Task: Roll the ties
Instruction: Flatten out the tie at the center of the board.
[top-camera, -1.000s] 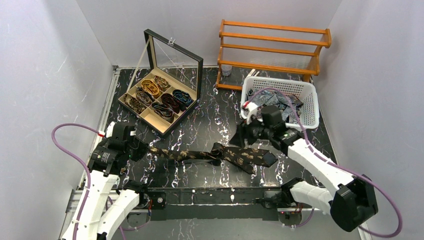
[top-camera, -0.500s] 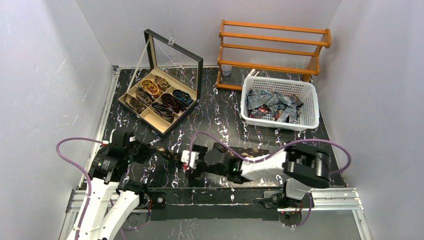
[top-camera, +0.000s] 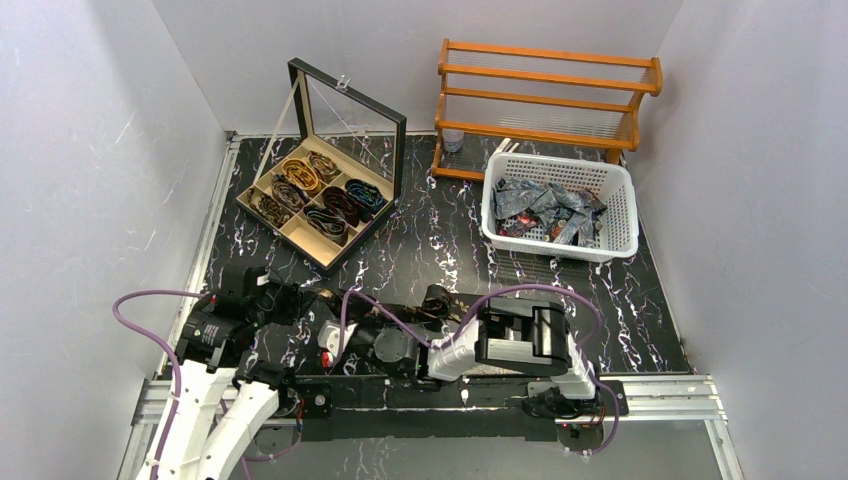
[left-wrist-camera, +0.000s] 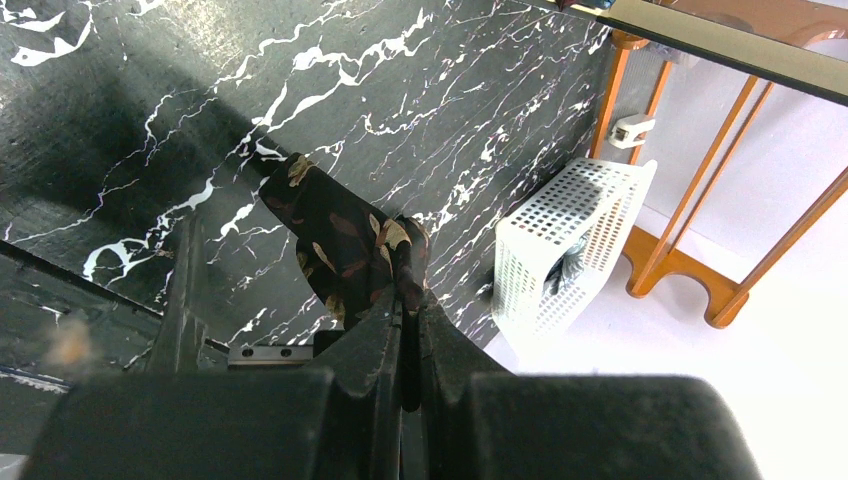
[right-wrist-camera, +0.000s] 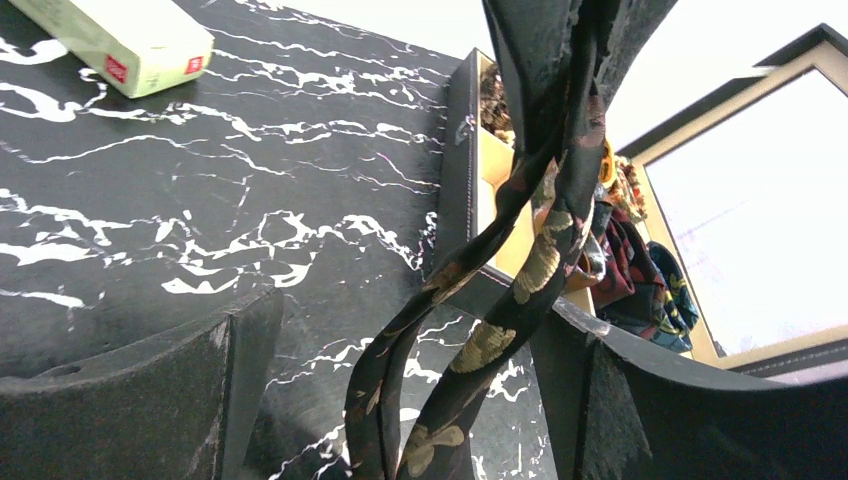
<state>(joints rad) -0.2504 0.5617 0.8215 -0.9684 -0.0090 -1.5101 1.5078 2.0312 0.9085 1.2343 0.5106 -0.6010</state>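
A dark tie with gold floral spots (top-camera: 437, 299) lies across the front of the black marbled table. My left gripper (top-camera: 290, 300) is shut on one end of it; in the left wrist view the jaws (left-wrist-camera: 408, 300) pinch the fabric (left-wrist-camera: 340, 235), which hangs down to the table. My right gripper (top-camera: 318, 322) is close beside the left one and is open. In the right wrist view two strands of the tie (right-wrist-camera: 480, 350) run between its wide-apart fingers (right-wrist-camera: 235, 380) without being pinched, up to the left gripper's jaws at the top.
An open compartment box (top-camera: 300, 228) with rolled ties stands at the back left; it also shows in the right wrist view (right-wrist-camera: 460, 150). A white basket (top-camera: 610, 215) of loose ties is at the right, in front of a wooden rack (top-camera: 545, 90). The right arm lies across the front edge.
The right arm has swung from the basket down and left along the front edge to the left gripper. The tie has stayed about where it was. The left gripper has kept its hold.
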